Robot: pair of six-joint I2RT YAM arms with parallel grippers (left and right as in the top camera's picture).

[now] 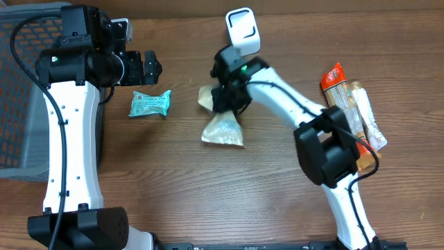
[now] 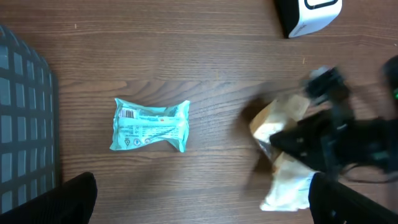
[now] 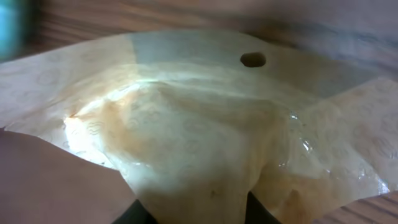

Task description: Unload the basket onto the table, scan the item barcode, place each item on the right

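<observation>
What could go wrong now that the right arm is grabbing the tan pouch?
The right fingers pinch only a thin, glossy fold of the pouch, so it might slip or sag when lifted. The pouch is also crumpled and shows no barcode right now, so the code could face away from the scanner or come up creased.

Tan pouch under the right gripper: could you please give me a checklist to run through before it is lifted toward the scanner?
1. Grip: ok; the right gripper pinches the tan pouch, with the film bunched between its fingers.
2. Barcode found: cannot tell; no view shows one on the pouch.
3. Scanner path: ok; nothing lies on the table between it and the pouch.
4. Left gripper clear: ok; open, off to the side.
5. Teal packet clear: ok; apart from the pouch.
</observation>
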